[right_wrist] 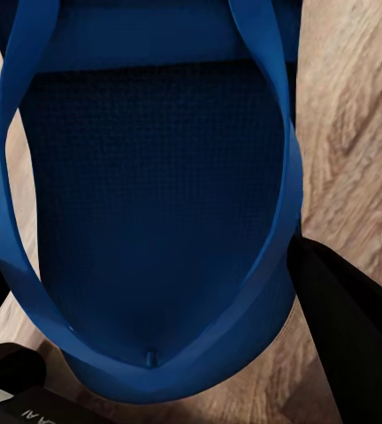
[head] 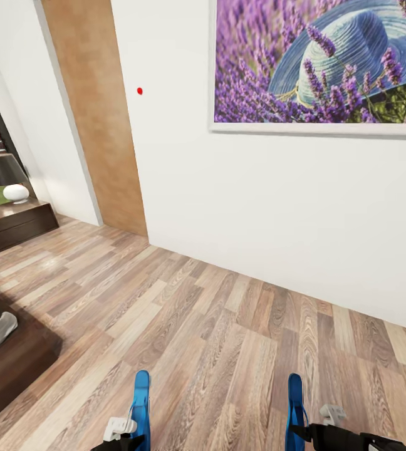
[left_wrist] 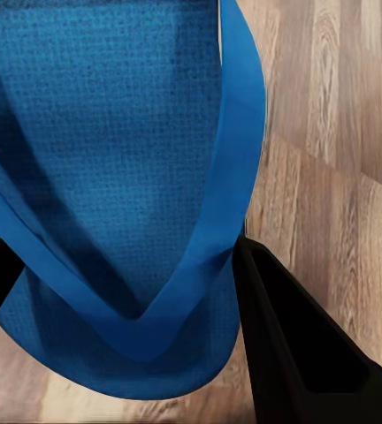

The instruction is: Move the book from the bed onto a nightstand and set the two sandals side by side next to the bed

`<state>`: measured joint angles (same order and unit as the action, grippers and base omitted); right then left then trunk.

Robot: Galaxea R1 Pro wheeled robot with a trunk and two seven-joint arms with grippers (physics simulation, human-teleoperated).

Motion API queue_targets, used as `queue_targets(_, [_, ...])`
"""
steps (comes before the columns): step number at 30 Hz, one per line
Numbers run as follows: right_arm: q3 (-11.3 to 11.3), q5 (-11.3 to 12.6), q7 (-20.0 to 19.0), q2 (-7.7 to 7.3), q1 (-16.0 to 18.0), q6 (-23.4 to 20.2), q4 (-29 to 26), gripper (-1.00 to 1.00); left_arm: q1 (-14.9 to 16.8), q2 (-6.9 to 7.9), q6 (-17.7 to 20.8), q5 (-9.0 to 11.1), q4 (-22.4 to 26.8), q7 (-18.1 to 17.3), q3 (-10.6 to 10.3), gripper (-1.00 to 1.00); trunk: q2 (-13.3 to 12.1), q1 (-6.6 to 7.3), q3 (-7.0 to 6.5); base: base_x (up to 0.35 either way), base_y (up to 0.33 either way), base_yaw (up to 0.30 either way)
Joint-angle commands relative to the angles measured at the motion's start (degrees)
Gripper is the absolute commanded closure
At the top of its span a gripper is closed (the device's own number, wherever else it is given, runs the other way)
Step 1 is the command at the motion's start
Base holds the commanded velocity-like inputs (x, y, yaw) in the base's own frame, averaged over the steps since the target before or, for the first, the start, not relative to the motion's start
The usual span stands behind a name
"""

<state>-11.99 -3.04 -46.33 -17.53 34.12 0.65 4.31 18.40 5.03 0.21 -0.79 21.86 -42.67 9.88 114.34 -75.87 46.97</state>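
Left gripper clamped on one sandal, right gripper on the other sandal, both above floor; thin-strap grip could slip while driving to bed

Both sandals, left and right, were cut off by the head view's lower edge. The bed was cropped at the left edge, and the lavender picture at the top and right.
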Motion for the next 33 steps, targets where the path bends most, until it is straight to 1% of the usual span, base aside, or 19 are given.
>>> queue_targets(1, [-0.49, -0.3, -0.17, -0.05, 0.07, 0.05, 0.18, 1.0, 0.05, -0.04, -0.05, -0.18, -0.06, -0.36, 0.31, 1.0, 0.03, 0.01, 0.09, 0.0, 0.0, 0.266])
queue_targets(11, [-0.49, -0.22, -0.11, -0.05, 0.07, 0.07, 0.19, 1.0, 0.05, -0.02, -0.03, -0.18, -0.05, -0.36, 0.31, 1.0, 0.03, 0.01, 0.21, 0.0, 0.0, 0.28])
queue_targets(13, [-0.5, -0.21, -0.09, -0.05, 0.07, 0.09, 0.18, 1.0, 0.05, -0.02, -0.03, -0.15, -0.06, -0.33, 0.36, 1.0, 0.03, 0.01, 0.21, 0.094, 0.0, 0.124])
queue_targets(30, [-0.5, -0.25, -0.11, -0.05, 0.07, 0.07, 0.25, 1.0, 0.05, -0.02, -0.04, -0.09, -0.06, -0.31, 0.43, 1.0, 0.03, 0.01, 0.21, 0.302, 0.0, 0.012])
queue_targets(33, [-0.52, -0.22, -0.13, -0.05, 0.07, 0.06, 0.22, 1.0, 0.05, -0.02, -0.03, -0.09, -0.06, -0.31, 0.41, 1.0, 0.03, 0.01, 0.21, 0.323, 0.0, 0.132])
